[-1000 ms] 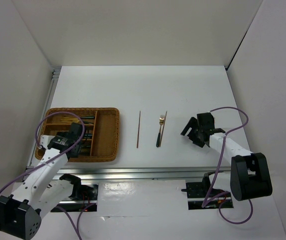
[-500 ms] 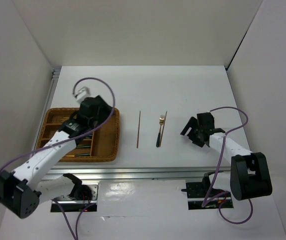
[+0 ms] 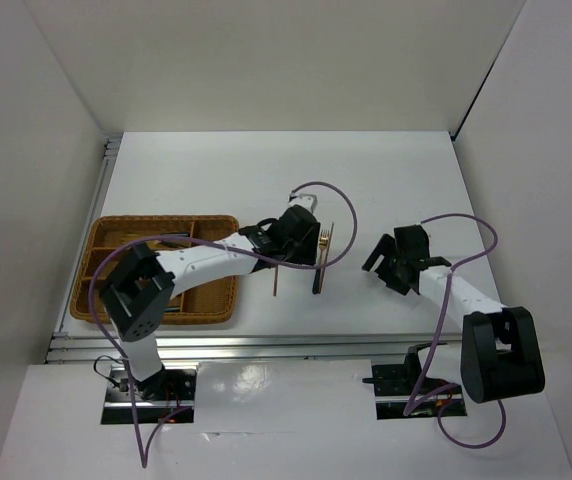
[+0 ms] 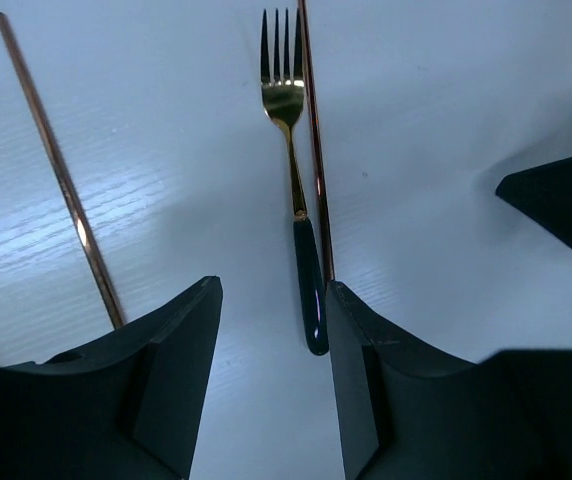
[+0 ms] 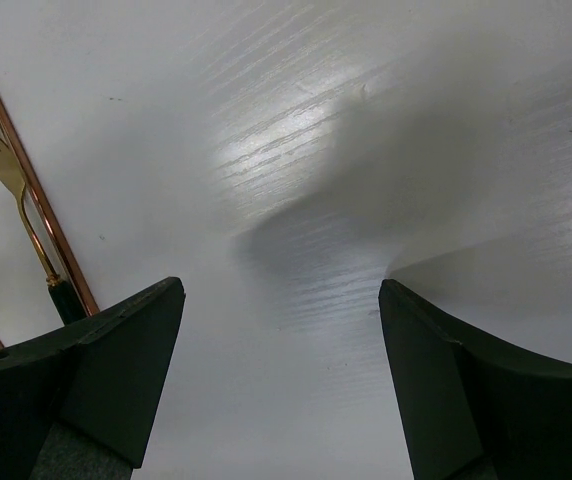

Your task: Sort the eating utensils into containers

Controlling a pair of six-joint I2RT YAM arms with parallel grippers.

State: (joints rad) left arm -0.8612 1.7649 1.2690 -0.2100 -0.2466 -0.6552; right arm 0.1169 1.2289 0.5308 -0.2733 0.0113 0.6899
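Now the left gripper (image 4: 271,300), jaws apart, hovers over the fork (image 4: 307,270), handle toward the counter's (image 3: 216,170) near edge, tines toward the far, just inside its gap.

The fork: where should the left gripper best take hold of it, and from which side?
Probably the dark green handle of the fork, from straight above, with the left gripper spanning its width: it lies flat and is thickest there. A thin stick lies close beside it.

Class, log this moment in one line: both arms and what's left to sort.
left gripper: jaws open over fork handle | right gripper: jaws open, empty | on table: fork, two brown sticks
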